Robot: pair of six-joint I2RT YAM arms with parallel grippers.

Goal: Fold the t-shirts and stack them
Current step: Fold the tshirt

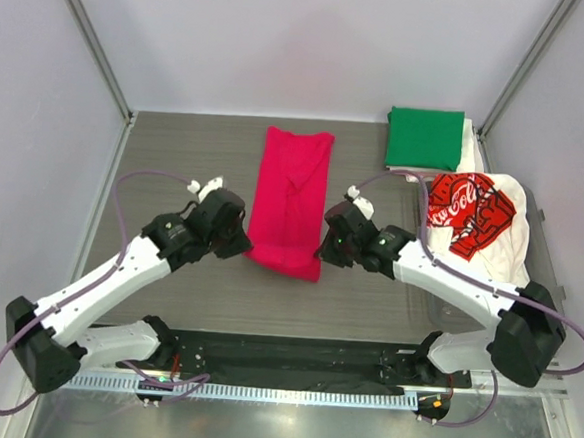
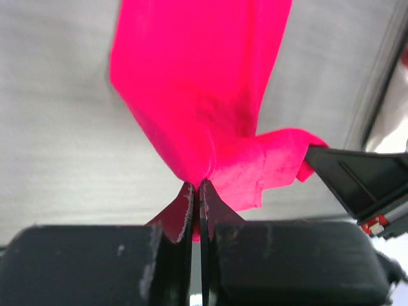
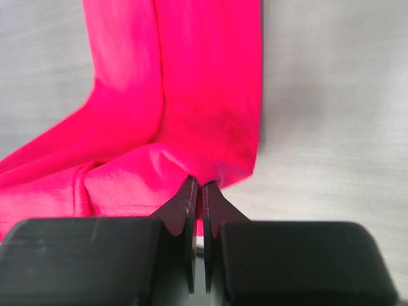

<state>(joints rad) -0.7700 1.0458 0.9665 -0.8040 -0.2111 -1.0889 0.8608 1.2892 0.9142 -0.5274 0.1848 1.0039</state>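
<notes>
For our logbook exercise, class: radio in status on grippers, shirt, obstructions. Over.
Left gripper, right gripper: jaws shut on magenta t-shirt, near corners. Shirt in long strip. Green t-shirt, printed t-shirt off right, not in way.

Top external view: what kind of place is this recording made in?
Probably a lab robot cell, not a home: blank white panel walls on metal corner posts enclose a grey wood-grain table.

The left arm (image 1: 107,284) and right arm (image 1: 458,286) angle inward (elbows out), wrists low. The left gripper (image 2: 196,186) and right gripper (image 3: 196,183) each have jaws pressed together, pinching the red shirt (image 1: 292,194).
</notes>
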